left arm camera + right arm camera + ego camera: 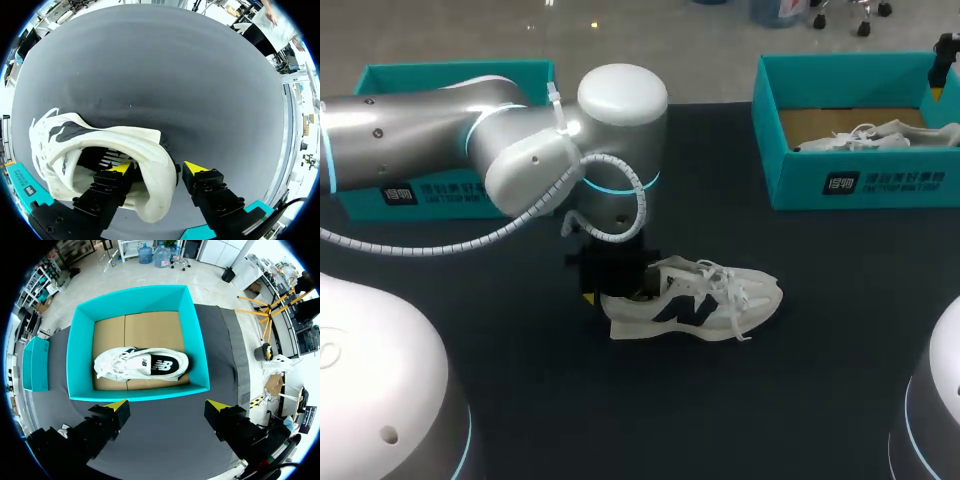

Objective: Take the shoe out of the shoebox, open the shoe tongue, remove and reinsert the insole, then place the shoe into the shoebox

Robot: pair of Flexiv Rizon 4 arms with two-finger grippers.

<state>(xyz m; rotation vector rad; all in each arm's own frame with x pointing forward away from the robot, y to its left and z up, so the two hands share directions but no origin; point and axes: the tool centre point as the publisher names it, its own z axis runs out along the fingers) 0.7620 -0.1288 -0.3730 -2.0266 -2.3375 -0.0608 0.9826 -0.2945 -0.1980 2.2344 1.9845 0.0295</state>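
Note:
A white shoe (705, 298) with a dark side logo lies on its sole in the middle of the black table (800, 330). My left gripper (616, 283) is at its heel. In the left wrist view that gripper (159, 168) stands open astride the shoe's (100, 145) heel wall, with one yellow tip inside the shoe's opening and the other just outside the heel. My right gripper (166, 405) hangs open, with nothing between its fingers, above the near wall of a teal shoebox (140, 392) that holds a second white shoe (142, 364).
The teal shoebox (840, 180) with the second shoe (865, 138) stands at the back right. Another teal shoebox (450, 75) sits at the back left, partly behind my left arm (440, 135). Bare black tabletop surrounds the shoe in front and to the right.

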